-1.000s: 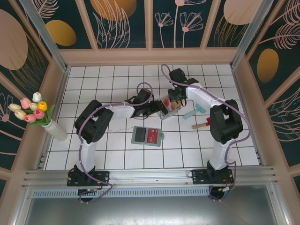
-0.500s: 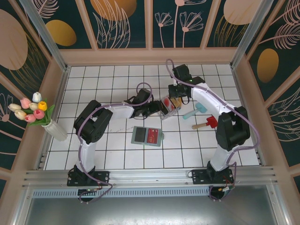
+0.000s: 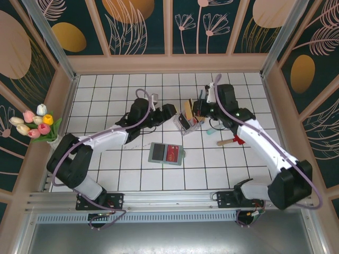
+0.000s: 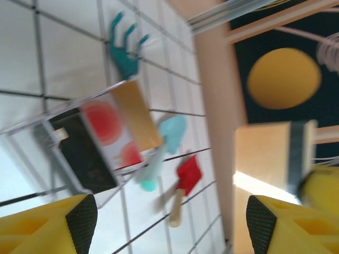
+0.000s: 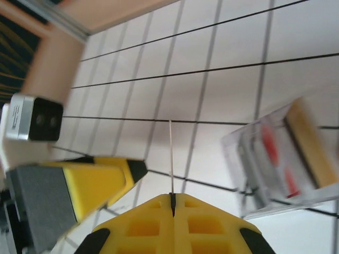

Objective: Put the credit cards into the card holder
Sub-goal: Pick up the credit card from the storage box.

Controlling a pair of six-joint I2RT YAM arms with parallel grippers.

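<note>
Top external: white-tiled counter (image 3: 122,174), floral walls (image 3: 137,26) | right wrist: card (image 5: 171,153) pinched edge-on by right fingers (image 5: 143,225) | left wrist: left fingers (image 4: 47,225) spread

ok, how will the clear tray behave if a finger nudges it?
Probably light: it's a thin, clear plastic tray. Likely slides on the smooth tiles rather than staying put. Might not tip, since the cards sit mostly within its walls.

- The left arm has unfolded and now stretches low toward the left; its spread left fingers (image 4: 37,225) have drawn back from the clear tray (image 3: 183,126).
- The right arm's elbow has swung out to the right, and the right fingers (image 5: 153,217) have lifted off the tray, pinching a credit card (image 5: 170,153) edge-on.
</note>
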